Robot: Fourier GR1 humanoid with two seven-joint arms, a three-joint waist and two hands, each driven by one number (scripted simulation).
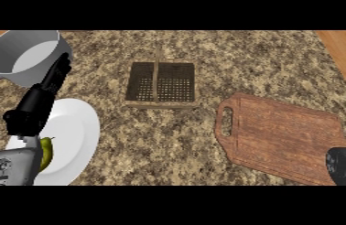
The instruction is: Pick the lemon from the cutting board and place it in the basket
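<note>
Checking for the lemon: none visible on cutting board [280,137], possibly hidden under right hand [336,163] at frame edge; can't tell its grasp. Left hand [30,112] closed over plate [78,128]. Approach basket [160,83] from above, clearing the handle.

Of the right robot hand [336,165] only a dark sliver shows, cut by the right edge and covering the cutting board's [283,137] corner. The pot [27,55] is cropped at the left edge. The left forearm [19,167] partly hides a yellow-green item [46,151] on the plate [78,132]; kind undeterminable.
</note>
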